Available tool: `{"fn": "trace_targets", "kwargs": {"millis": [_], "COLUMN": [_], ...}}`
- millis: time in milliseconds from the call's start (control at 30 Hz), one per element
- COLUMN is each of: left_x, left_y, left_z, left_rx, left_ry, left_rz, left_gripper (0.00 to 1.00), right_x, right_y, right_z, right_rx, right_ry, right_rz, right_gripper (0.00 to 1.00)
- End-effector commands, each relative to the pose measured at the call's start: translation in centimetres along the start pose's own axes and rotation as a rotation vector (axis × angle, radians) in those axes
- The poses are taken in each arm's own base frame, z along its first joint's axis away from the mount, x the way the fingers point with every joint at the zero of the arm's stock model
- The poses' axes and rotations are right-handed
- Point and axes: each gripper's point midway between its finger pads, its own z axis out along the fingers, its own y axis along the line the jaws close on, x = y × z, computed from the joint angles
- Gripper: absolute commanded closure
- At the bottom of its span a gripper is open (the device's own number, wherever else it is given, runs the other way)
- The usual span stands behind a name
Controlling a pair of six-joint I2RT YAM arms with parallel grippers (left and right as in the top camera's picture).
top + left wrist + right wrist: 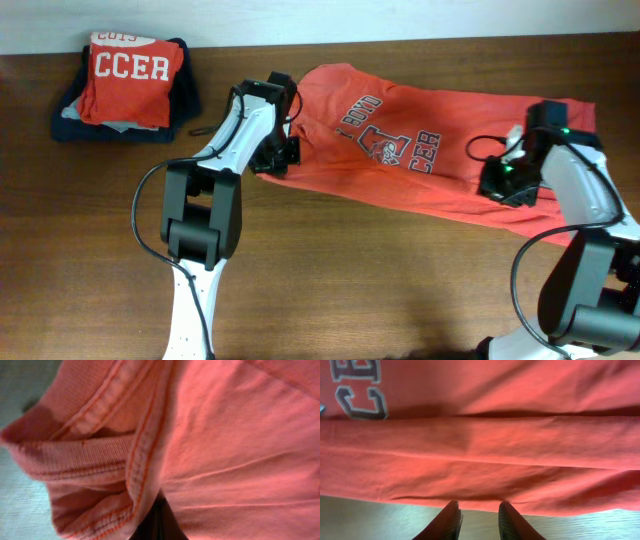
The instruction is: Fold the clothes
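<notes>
One orange-red T-shirt (430,165) lay stretched in a long slant across the bench (380,290), print side up, running from near the middle of the far edge toward the right edge. The left hand (280,155) was clenched at the shirt's left end. Its wrist camera showed stitched, ribbed edging bunched up close against it, so it appeared to be pinching the cloth there. The right hand (503,185) hovered over the shirt's right part. Its fingers (449,521) stood parted at the near hem with bare wood between them, holding nothing. In the far left corner a folded red shirt (130,75) lettered "CCER" sat on top of a dark navy garment (68,125), well apart from the work. By my reckoning the job was in its early part. The shirt looked narrowed into a strip, with lapped layers showing along the near edge, but it had not been brought end to end, and its surface remained wrinkled. The crosswise folds and the squaring up were yet to be done.
</notes>
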Motion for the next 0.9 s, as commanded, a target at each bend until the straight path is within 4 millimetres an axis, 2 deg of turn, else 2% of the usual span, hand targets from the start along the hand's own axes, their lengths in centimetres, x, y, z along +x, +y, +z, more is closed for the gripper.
{"fn": "trace_targets", "kwargs": {"millis": [0,200,300,400,533,633,733,867], "left_x": [2.2,3.8,4.0,4.0,3.7,3.1,2.3,1.2], "left_y": [4.2,6.3,6.5,6.5,6.3,5.9,5.4,4.2], "left_z": [3.3,2.5,2.3,2.1,1.1,-0.5,-2.7,-3.7], "left_rx": [-0.208,-0.320,-0.337,-0.334,-0.322,-0.300,-0.266,-0.197], "left_ry": [0.117,0.174,0.180,0.174,0.143,0.088,0.009,-0.051], "left_rz": [-0.064,-0.084,-0.083,-0.084,-0.095,-0.101,-0.108,-0.112], "left_gripper": [0.99,0.99,1.00,0.99,0.99,0.99,1.00,1.00], "right_x": [1.2,3.2,3.9,4.9,5.9,6.2,7.6,7.9], "right_y": [2.5,6.2,8.3,11.3,13.4,15.3,17.0,17.2], "right_z": [0.7,1.3,1.6,2.0,2.2,2.3,2.6,3.6], "right_rx": [-0.009,-0.015,-0.025,-0.043,-0.056,-0.097,-0.159,-0.135], "right_ry": [0.041,0.085,0.087,0.076,0.074,0.054,0.066,0.077], "right_rz": [-0.090,-0.244,-0.361,-0.488,-0.558,-0.631,-0.845,-0.947], "right_gripper": [0.69,0.72,0.73,0.76,0.77,0.79,0.81,0.88]}}
